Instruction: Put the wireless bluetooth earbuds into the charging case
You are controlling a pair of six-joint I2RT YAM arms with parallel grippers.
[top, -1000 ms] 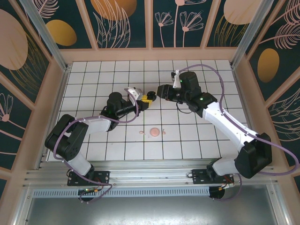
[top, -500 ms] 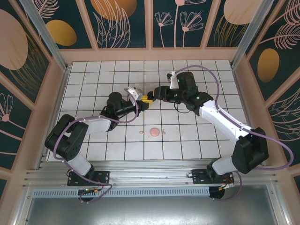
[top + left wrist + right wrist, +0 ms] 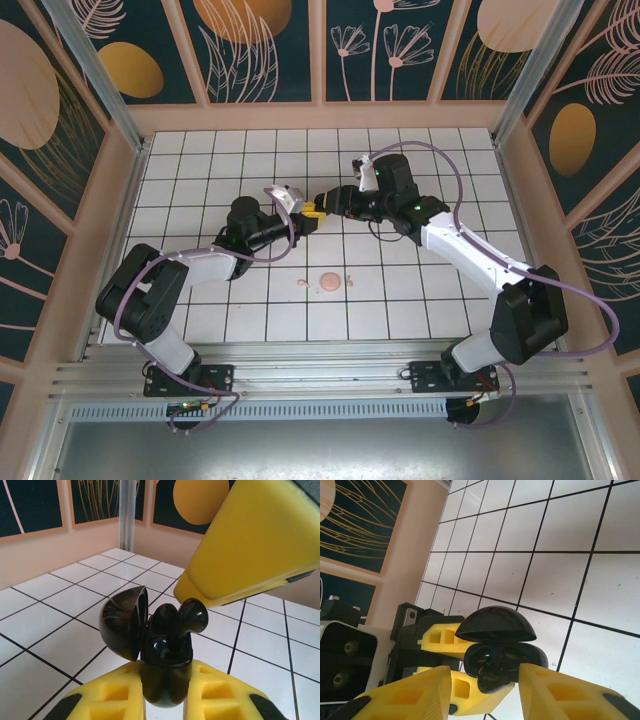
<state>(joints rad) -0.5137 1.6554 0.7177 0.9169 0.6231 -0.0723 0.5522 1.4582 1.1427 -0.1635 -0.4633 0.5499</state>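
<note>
White tiled table (image 3: 200, 310), with your left arm (image 3: 200, 265) and right arm (image 3: 470, 250) stretched in, meeting mid-table. Your left gripper (image 3: 165, 692) was clamped tight on the open black charging case (image 3: 162, 675). Your right gripper (image 3: 485, 682) sat partly open, straddling a black earbud (image 3: 187, 616) poking out of the case. Honestly couldn't tell if it was gripping it.

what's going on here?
The left end effector is shut on a black case whose lid is open. The right end effector is at the case, one finger on each side of a black earbud that sticks up out of it; whether it grips is unclear. A pink case lies on the table.
</note>
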